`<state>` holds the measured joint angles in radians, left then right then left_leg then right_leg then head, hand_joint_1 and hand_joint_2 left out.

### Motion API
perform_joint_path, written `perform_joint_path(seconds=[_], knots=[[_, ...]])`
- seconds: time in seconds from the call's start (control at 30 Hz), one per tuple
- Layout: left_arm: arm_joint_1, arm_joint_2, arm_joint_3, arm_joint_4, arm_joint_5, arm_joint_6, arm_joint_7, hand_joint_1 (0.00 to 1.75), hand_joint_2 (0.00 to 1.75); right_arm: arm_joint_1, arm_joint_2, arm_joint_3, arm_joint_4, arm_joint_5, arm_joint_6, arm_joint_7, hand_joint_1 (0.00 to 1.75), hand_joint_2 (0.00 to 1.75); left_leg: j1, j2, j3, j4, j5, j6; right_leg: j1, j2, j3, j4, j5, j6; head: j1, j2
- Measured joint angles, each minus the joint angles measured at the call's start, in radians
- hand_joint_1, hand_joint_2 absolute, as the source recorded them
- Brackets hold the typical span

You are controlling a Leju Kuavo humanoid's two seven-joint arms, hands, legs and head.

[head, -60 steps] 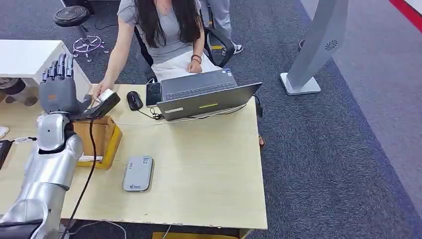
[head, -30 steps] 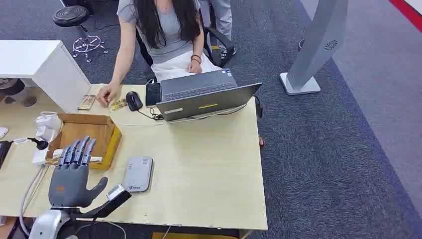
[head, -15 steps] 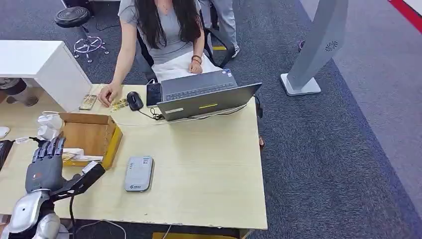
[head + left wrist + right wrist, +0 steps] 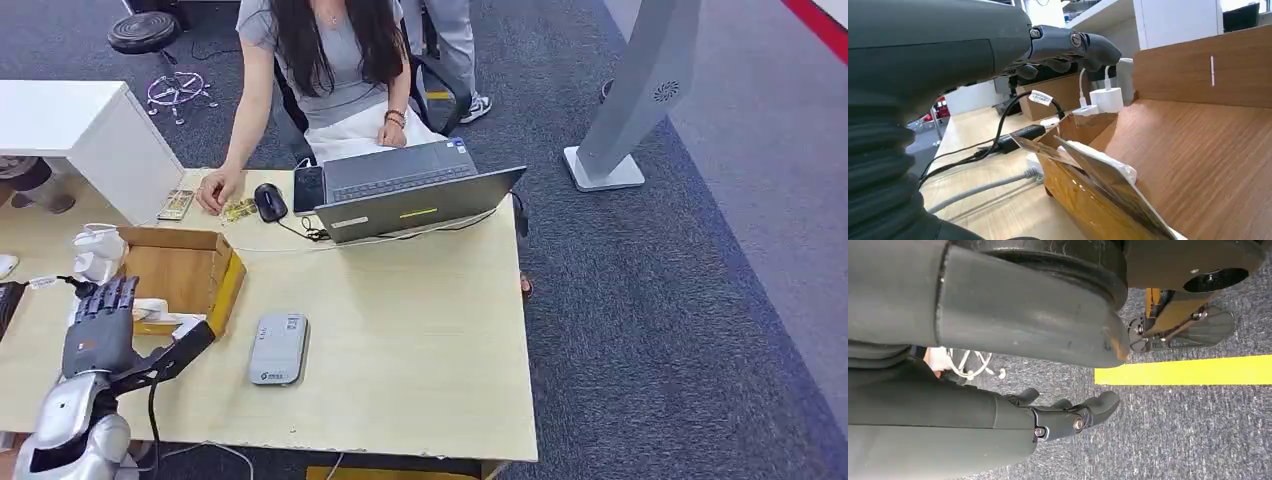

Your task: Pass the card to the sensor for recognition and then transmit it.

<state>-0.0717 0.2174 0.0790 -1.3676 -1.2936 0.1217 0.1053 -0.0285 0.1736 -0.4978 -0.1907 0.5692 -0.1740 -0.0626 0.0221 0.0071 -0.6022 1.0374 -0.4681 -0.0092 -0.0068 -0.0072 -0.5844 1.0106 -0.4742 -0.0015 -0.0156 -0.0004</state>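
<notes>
My left hand (image 4: 100, 336) hovers over the table's near left part, just short of the open cardboard box (image 4: 222, 284). Its fingers are spread, its thumb sticks out to the right, and it holds nothing. Pale cards (image 4: 152, 311) lie in the box's near corner; in the left wrist view they show as cards (image 4: 1100, 167) leaning against the box's brown wall (image 4: 1198, 150), under my fingers (image 4: 1073, 44). The grey card sensor (image 4: 278, 348) lies flat to the right of the box. My right hand (image 4: 1068, 416) hangs over grey carpet, fingers loosely out, empty.
A person sits at the far side, one hand (image 4: 213, 190) on the table beside a card (image 4: 176, 205), a mouse (image 4: 269, 201) and a laptop (image 4: 410, 198). White chargers (image 4: 97, 252) and cables lie left of the box. A white cabinet (image 4: 90, 130) stands far left.
My left hand came back from the person's end of the table, dropped to the near edge, then edged up beside the box. A card now lies by the person's hand.
</notes>
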Motion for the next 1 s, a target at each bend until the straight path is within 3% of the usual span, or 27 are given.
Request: perform_joint_path(seconds=[0.3,1.0], knots=[[-0.002,-0.002,0.000,0.006,-0.002,-0.003,0.000,0.00,1.75,0.000,0.000,0.000,0.000,0.002,0.000,0.000,0.00,0.00,0.000,0.000,0.000,0.000,0.000,0.000,0.000,0.000,0.000,0.000,0.000,0.000,0.000,0.000],[-0.067,-0.057,-0.031,0.033,-0.002,-0.029,-0.003,0.00,1.75,0.000,0.000,0.001,0.000,0.028,0.008,0.003,0.00,0.00,0.000,0.000,0.000,0.000,0.000,0.000,0.000,0.001,0.000,0.000,0.000,0.000,0.000,0.000]])
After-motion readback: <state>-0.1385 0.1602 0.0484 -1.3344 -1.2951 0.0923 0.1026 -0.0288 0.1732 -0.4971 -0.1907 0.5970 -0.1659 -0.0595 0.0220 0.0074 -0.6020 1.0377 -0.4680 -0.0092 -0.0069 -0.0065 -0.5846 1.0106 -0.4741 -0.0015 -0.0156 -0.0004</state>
